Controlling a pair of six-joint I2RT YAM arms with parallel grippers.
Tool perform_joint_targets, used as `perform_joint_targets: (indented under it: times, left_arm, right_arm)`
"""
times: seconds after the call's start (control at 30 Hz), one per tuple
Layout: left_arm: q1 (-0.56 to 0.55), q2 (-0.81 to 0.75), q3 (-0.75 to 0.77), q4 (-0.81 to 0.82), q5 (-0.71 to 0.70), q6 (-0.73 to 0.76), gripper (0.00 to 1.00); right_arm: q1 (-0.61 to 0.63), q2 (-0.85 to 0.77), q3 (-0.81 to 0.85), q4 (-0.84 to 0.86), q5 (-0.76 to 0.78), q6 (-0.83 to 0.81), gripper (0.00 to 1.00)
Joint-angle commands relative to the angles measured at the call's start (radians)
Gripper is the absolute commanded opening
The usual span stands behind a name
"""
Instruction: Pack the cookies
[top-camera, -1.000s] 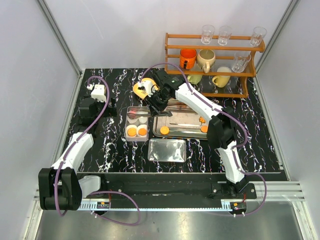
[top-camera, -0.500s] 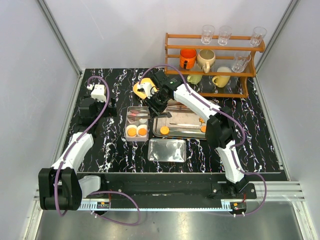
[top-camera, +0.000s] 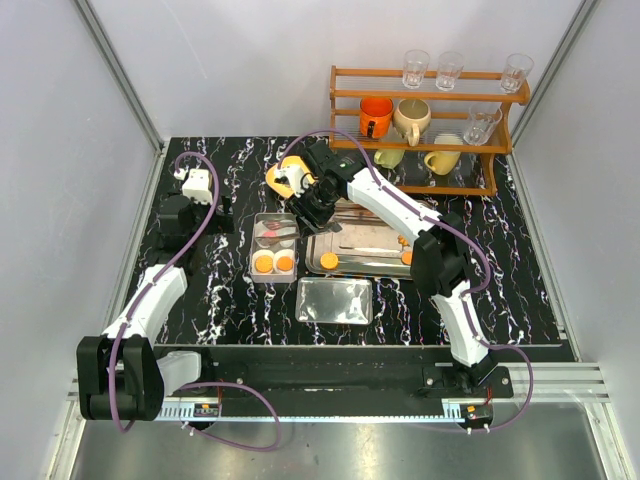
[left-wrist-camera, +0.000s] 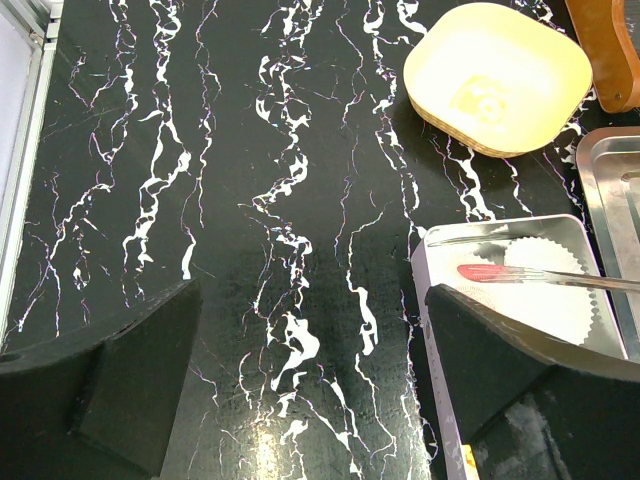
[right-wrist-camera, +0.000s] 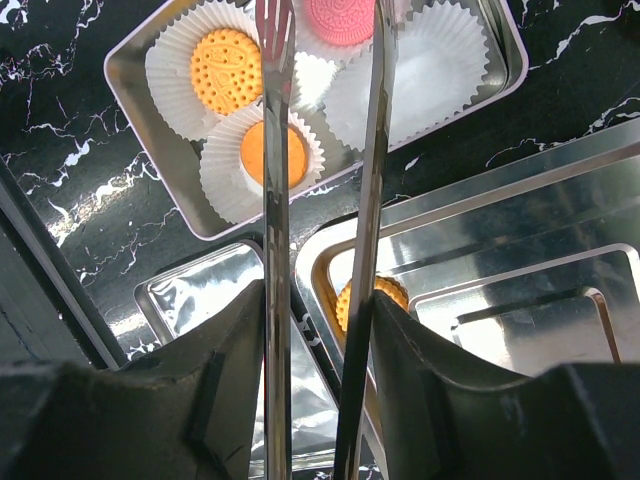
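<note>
The right gripper (right-wrist-camera: 320, 300) was clenched on a pair of long metal tongs (right-wrist-camera: 275, 200), whose arms ran out between its fingers. Their tips stood apart over the far end of a small rectangular metal tin (right-wrist-camera: 118, 72) lined with white pleated paper cups (right-wrist-camera: 440, 60). A pink round cookie (right-wrist-camera: 338, 18) lay there between the tips. One tip was clear of it, and whether the other touched its edge could not be told. At the tin's near end, a dotted orange cookie (right-wrist-camera: 226, 70) and a plain orange cookie (right-wrist-camera: 272, 153) each sat in a cup.

Three more orange cookies (top-camera: 329, 260) lay on the large steel tray (top-camera: 370, 262) beside the tin, one at its left end and two at its right.

Compared with a second earlier, the right wrist had stayed nearly in place but the elbow had shifted a little leftward. The cookies on the tray had not moved.

The left gripper (left-wrist-camera: 310, 370) hung released, jaws wide, over the black marbled table (left-wrist-camera: 250, 150), unmoved, with a shallow yellow bowl (left-wrist-camera: 497, 75) beyond it.
</note>
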Motion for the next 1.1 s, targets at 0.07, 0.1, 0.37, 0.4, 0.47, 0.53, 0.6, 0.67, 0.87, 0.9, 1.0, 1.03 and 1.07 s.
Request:
perform_joint_targets:
  times: [0.07, 0.1, 0.37, 0.4, 0.47, 0.53, 0.6, 0.67, 0.87, 0.9, 1.0, 1.03, 1.07]
  left_arm:
    - [0.006, -0.014, -0.009, 0.061, 0.007, -0.003, 0.99]
    - [0.006, -0.014, -0.009, 0.061, 0.011, -0.003, 0.99]
    - [0.006, -0.015, -0.007, 0.06, 0.009, -0.002, 0.99]
    - [0.006, -0.017, -0.007, 0.06, 0.011, -0.003, 0.99]
    - [0.006, -0.017, -0.007, 0.058, 0.009, -0.002, 0.99]
    - [0.006, -0.02, -0.007, 0.056, 0.011, -0.003, 0.99]
    - [0.006, -0.021, -0.006, 0.055, 0.014, -0.003, 0.99]
    - [0.006, -0.023, -0.006, 0.056, 0.015, -0.005, 0.99]
    - [0.006, -0.026, -0.01, 0.056, 0.017, -0.003, 0.99]
    - [0.006, -0.026, -0.01, 0.058, 0.018, -0.003, 0.99]
    - [0.006, -0.026, -0.01, 0.056, 0.02, -0.006, 0.99]
    - [0.006, -0.024, -0.01, 0.056, 0.02, -0.005, 0.99]
    - [0.006, -0.026, -0.012, 0.056, 0.02, -0.006, 0.99]
  right_arm:
    - [0.011, -0.028, 0.054, 0.01, 0.011, 0.004, 0.5]
    - [0.012, -0.031, 0.058, 0.005, 0.011, 0.004, 0.49]
    - [0.011, -0.054, 0.116, -0.023, 0.019, 0.011, 0.48]
    - [0.011, -0.058, 0.121, -0.026, 0.019, 0.011, 0.48]
    - [0.011, -0.063, 0.135, -0.036, 0.022, 0.013, 0.47]
    - [0.011, -0.075, 0.133, -0.041, 0.028, 0.011, 0.47]
    - [0.011, -0.096, 0.126, -0.046, 0.045, 0.008, 0.46]
    - [0.011, -0.118, 0.098, -0.046, 0.068, -0.002, 0.45]
    - [0.0, -0.244, -0.066, -0.009, 0.146, -0.013, 0.45]
    - [-0.007, -0.28, -0.095, 0.0, 0.154, -0.013, 0.45]
    - [-0.044, -0.36, -0.201, 0.02, 0.168, -0.01, 0.45]
    - [-0.058, -0.382, -0.251, 0.026, 0.169, -0.009, 0.45]
    - [-0.07, -0.403, -0.277, 0.032, 0.166, -0.009, 0.45]
